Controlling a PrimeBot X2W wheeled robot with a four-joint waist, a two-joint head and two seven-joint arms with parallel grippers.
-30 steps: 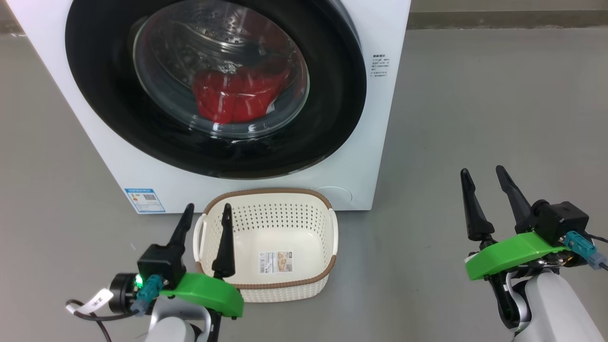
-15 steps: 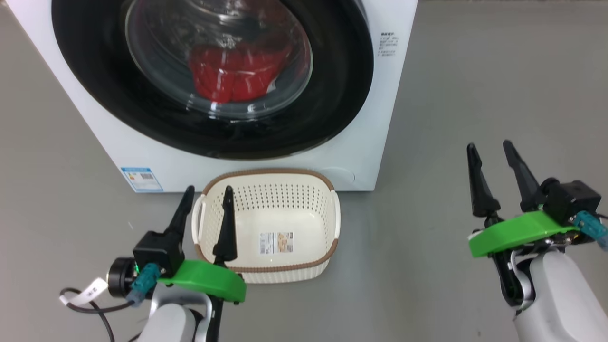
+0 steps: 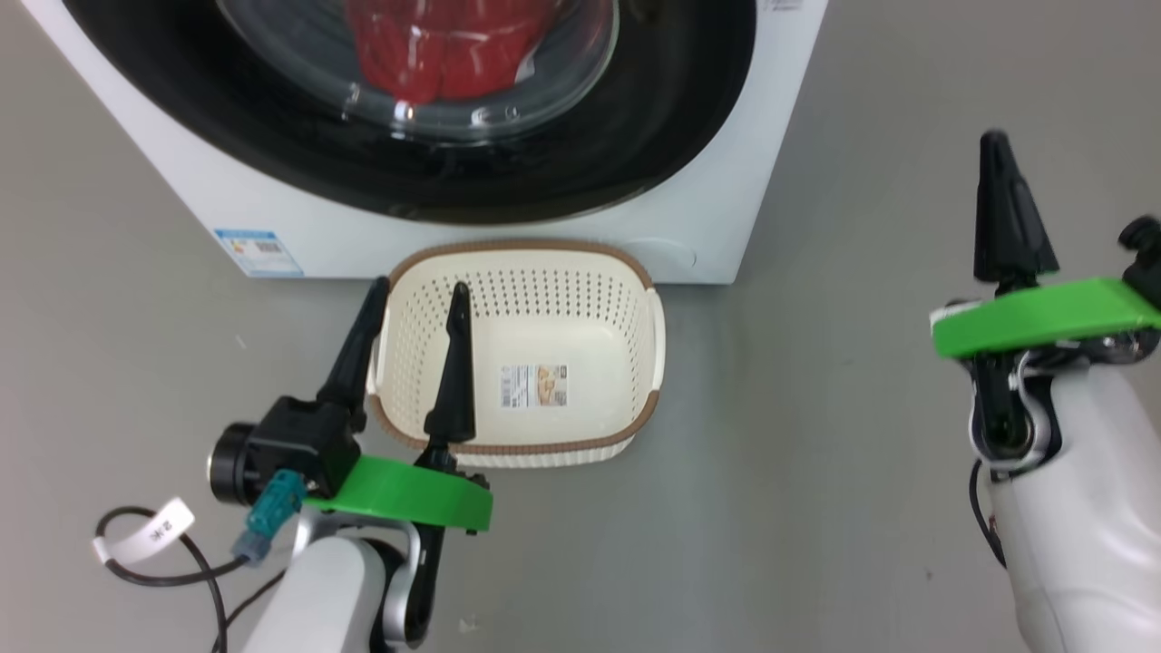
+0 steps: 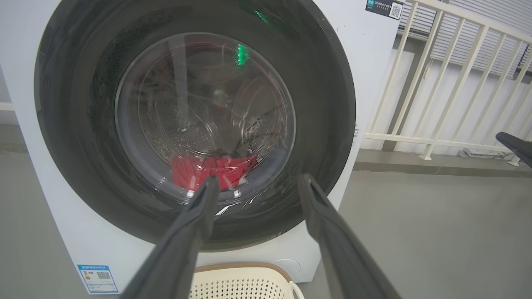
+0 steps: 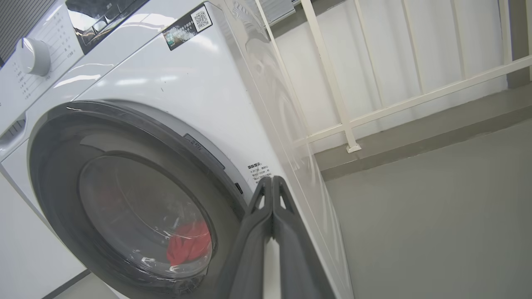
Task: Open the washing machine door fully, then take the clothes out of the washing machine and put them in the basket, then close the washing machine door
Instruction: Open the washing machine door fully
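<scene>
Left gripper [image 3: 410, 349] was spread and empty at the near-left rim of the basket [image 3: 521, 246]. Right gripper [image 3: 995, 145] had its fingers pressed together, well right of the basket. Basket stood just before the washing machine [image 3: 227, 199]. The washing machine door [image 3: 635, 136] was shut, with the clothes [image 3: 444, 45] behind its glass.
</scene>
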